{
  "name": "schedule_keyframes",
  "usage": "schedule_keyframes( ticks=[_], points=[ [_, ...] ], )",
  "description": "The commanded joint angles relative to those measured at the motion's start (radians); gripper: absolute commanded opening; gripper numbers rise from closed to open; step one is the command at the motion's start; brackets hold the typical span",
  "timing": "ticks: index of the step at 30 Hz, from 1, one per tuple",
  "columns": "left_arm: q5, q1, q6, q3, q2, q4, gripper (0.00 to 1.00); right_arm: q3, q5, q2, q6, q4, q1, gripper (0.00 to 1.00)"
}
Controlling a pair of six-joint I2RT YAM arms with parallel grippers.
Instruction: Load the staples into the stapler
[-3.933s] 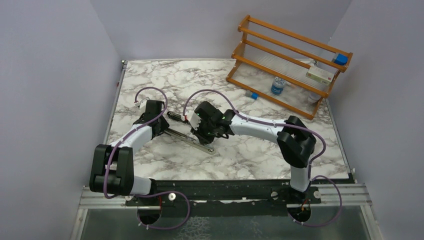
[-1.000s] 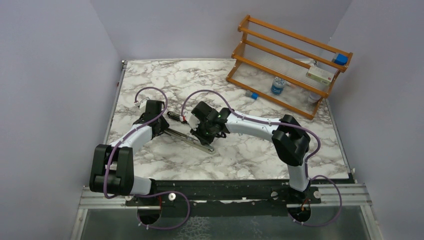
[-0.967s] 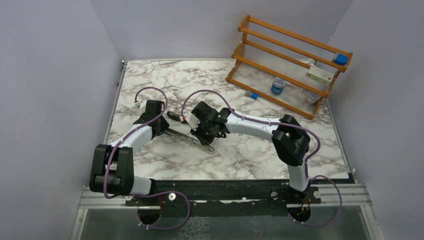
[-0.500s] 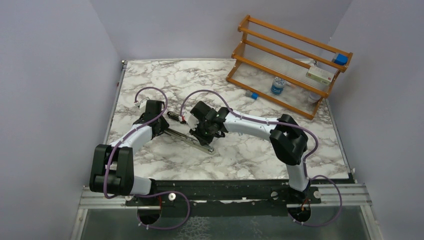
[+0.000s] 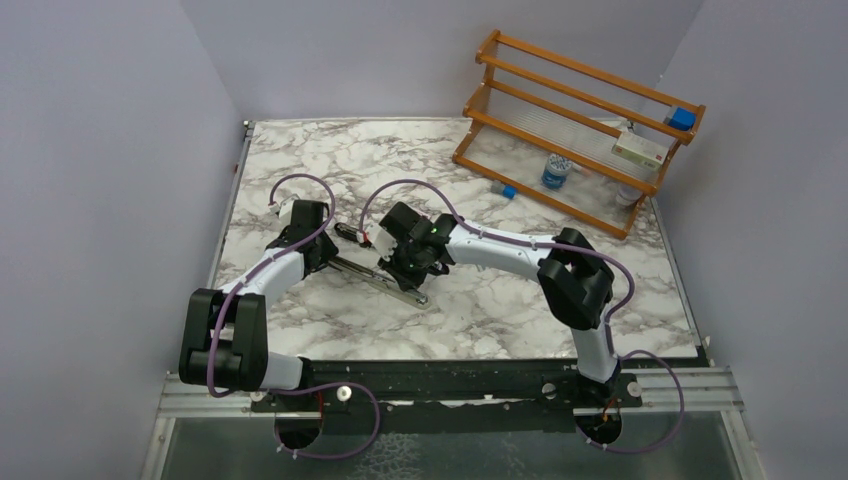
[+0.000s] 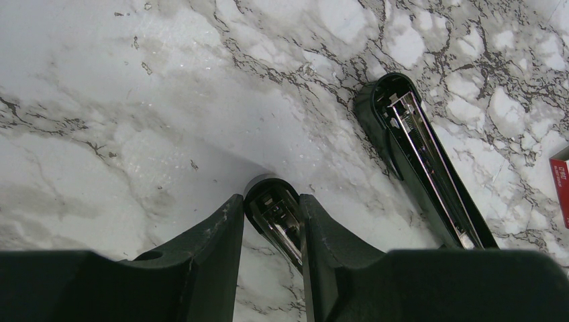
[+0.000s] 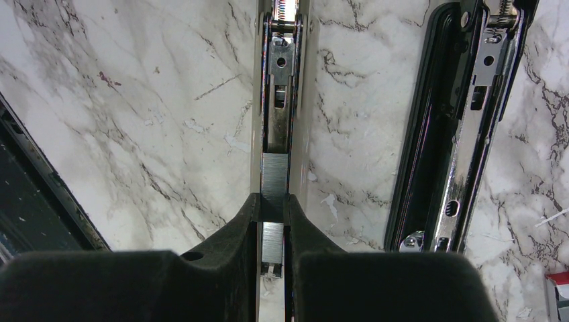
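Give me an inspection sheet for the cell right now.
Surface: marble table, small scuffs.
Job's things: stapler opened flat; staple strip lying in its silver channel; red staple box beside it.
Clutter: wooden rack at the far right corner, holding a blue cube, small container and flat box.
Tools: left tool clamped on one end of the stapler; right tool pinching the staple strip.
Cables: purple cables looped along both arms.
Surroundings: lilac walls; nothing else seen.

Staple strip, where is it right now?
In the right wrist view, the staple strip lies in the stapler's silver channel, pinched by the right hand.
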Motion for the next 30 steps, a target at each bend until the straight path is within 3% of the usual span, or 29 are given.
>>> schedule_keyframes(
  ticks=[1,9,21,30],
  points=[
    [-0.021,0.008,0.012,0.001,0.015,-0.027,0.37,0.02,-0.015,0.028,-0.001,-0.023,0.006,0.09],
    [-0.02,0.008,0.012,0.003,0.017,-0.027,0.37,0.019,-0.012,0.027,-0.001,-0.02,0.006,0.21],
    [-0.022,0.008,0.014,0.0,0.015,-0.028,0.37,0.007,-0.007,0.01,0.005,-0.002,0.006,0.31],
    [-0.022,0.008,0.015,0.002,0.013,-0.03,0.37,-0.081,0.067,-0.103,0.078,0.152,0.004,0.34]
  ],
)
